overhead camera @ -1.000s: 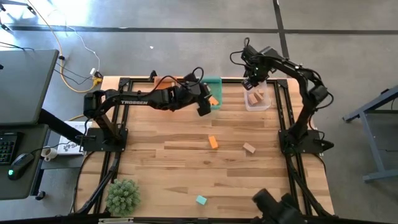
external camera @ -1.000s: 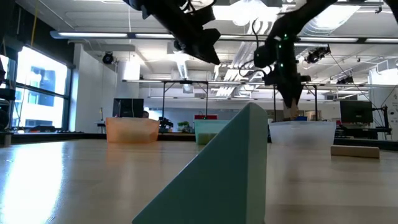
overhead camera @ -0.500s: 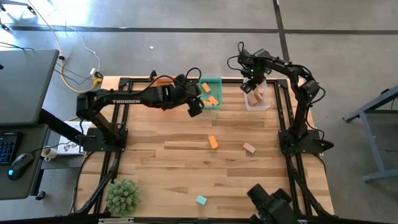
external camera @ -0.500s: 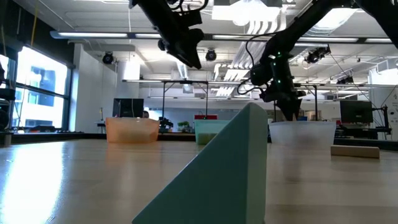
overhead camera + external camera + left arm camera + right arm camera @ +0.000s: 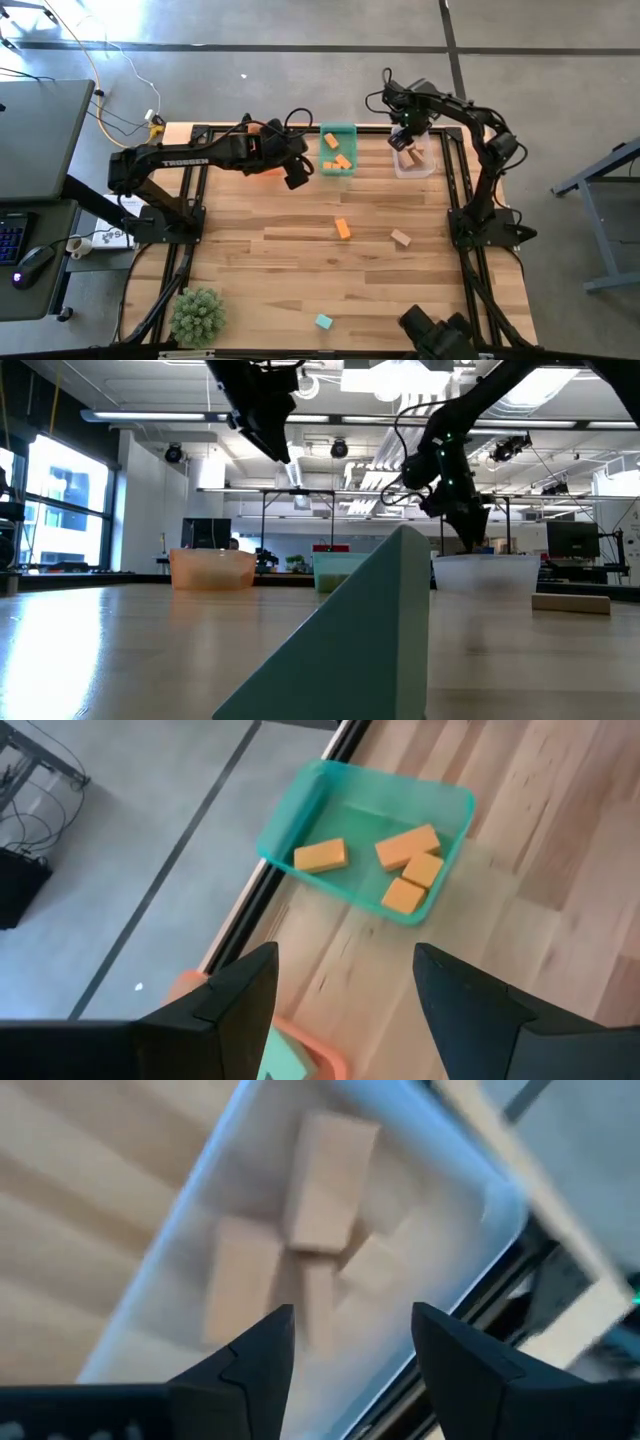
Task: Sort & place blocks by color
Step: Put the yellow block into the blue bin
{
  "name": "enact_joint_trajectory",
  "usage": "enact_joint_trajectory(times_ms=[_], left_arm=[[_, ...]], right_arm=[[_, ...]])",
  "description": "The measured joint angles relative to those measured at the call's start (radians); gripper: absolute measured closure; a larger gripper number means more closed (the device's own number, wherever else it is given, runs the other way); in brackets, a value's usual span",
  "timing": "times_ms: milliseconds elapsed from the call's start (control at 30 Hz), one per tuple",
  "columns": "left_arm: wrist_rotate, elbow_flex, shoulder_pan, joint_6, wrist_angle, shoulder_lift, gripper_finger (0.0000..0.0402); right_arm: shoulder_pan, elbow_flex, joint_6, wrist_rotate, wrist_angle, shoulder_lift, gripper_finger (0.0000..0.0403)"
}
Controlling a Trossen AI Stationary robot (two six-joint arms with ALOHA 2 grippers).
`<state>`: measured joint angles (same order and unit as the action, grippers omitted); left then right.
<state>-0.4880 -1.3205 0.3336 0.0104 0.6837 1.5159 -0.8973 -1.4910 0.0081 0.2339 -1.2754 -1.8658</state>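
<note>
Table (image 5: 300,250): we see a light wooden top filling the centre of the high view.
Left gripper (image 5: 297,178): upper centre, just left of the teal bin; we see its fingers spread apart with nothing between them.
Right gripper (image 5: 400,141): upper right, over the clear bin; we see its fingers apart and empty.
Teal bin (image 5: 338,132): upper centre; we count four orange blocks (image 5: 407,845) inside.
Clear bin (image 5: 423,166): upper right, holding wood blocks (image 5: 328,1180).
Loose blocks: an orange bar (image 5: 343,229) at centre, a wood block (image 5: 401,237) to its right, a teal block (image 5: 323,322) at lower centre.
</note>
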Motion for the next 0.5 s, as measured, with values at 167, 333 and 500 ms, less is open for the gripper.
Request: enact_joint_trajectory(times_ms=[167, 333, 500], left_arm=[[0.0, 0.0, 0.0, 0.0, 0.031, -0.007, 0.0181], [0.013, 0.0, 0.0, 0.0, 0.039, -0.007, 0.0181], [0.016, 0.0, 0.0, 0.0, 0.04, -0.007, 0.0181]], right_arm=[[0.023, 0.0, 0.133, -0.188, -0.032, 0.076, 0.0214], [0.094, 0.0, 0.247, -0.303, -0.013, 0.16, 0.0213], [0.21, 0.0, 0.343, -0.323, 0.042, 0.226, 0.0213]])
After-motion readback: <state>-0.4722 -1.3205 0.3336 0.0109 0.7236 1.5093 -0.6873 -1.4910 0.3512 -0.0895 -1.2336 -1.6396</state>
